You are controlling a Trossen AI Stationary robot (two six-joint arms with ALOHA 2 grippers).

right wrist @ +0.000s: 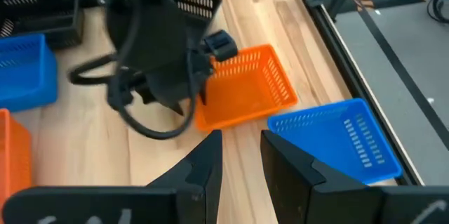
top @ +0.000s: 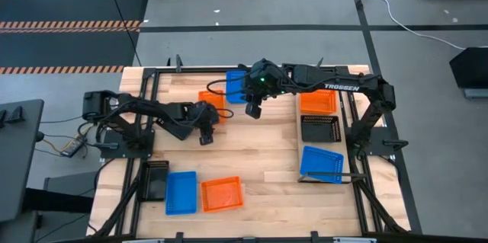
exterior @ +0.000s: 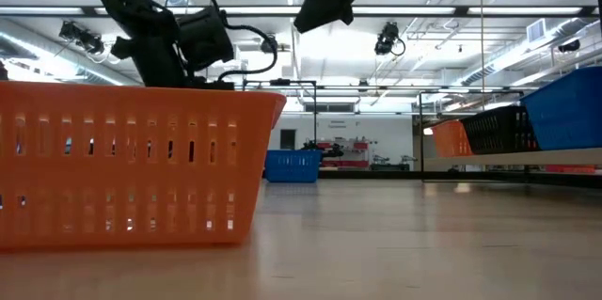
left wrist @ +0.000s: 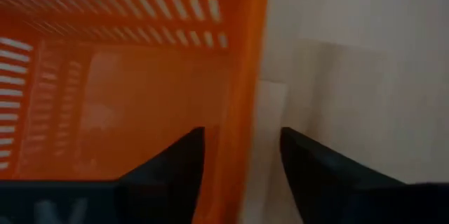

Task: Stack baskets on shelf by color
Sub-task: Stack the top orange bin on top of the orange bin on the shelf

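Observation:
An orange basket [top: 213, 99] sits on the table left of centre, toward the far edge, with a blue basket [top: 236, 86] beside it. My left gripper [left wrist: 242, 155] is open over the orange basket's near wall [left wrist: 245, 76], one finger inside the basket and one outside; I see a gap beside the outer finger. My right gripper [right wrist: 242, 157] hangs open and empty, high above the table's middle [top: 254, 107]. The shelf [top: 345, 132] at the right carries an orange basket [top: 318, 102], a black basket [top: 320, 127] and a blue basket [top: 322, 163].
Near the table's front left lie a black basket [top: 155, 180], a blue basket [top: 181, 192] and an orange basket [top: 222, 194], which fills the low view's foreground [exterior: 132, 164]. Bare wood [top: 259, 151] lies between them and the shelf.

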